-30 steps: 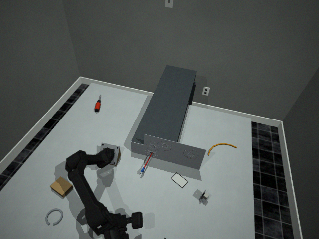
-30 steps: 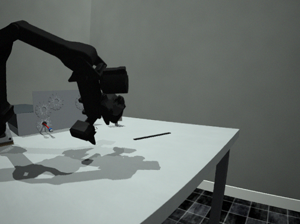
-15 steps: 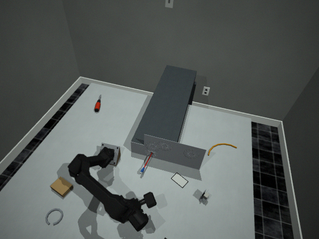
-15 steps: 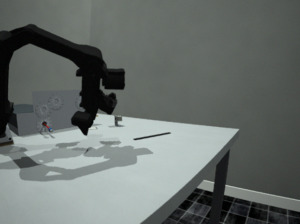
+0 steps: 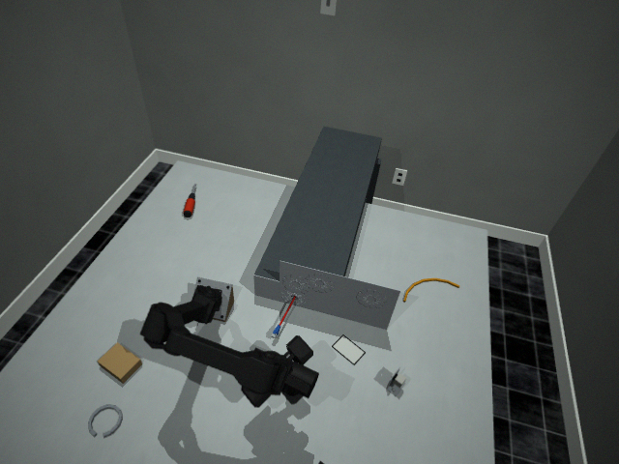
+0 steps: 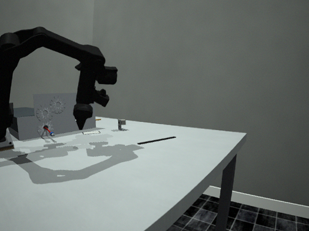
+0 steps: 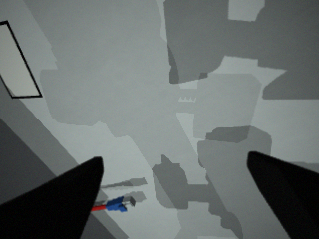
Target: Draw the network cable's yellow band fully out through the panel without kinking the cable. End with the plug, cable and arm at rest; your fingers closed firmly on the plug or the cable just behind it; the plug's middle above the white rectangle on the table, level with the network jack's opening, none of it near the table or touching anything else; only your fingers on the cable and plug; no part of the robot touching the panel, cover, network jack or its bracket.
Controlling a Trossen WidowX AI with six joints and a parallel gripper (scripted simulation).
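My black parallel-jaw gripper (image 7: pixel 174 194) hangs above the pale grey table top (image 5: pixel 409 249) with its two dark fingers spread wide and nothing between them; in the wrist view they fill the lower left and lower right corners, with shadowed table, the blue plug and a bit of red cable in view between. The red network cable (image 5: pixel 286 312) with its small blue plug (image 7: pixel 117 204) sits at the lower left of the wrist view, just beside my left-hand finger but apart from it. In the top view that cable comes out of a hole low in the flat grey upright panel (image 5: pixel 349 300) at the centre of the frame and slopes down toward the table, plug end lowest. I cannot make out a yellow band on it. The white rectangle with a dark outline (image 5: pixel 348 349) lies on the table just right of my wrist, below the panel. The small grey network jack on its bracket (image 5: pixel 397 382) stands further right, well apart from the plug. A long dark grey box-shaped cover (image 5: pixel 325 204) stretches behind the panel toward the upper middle.
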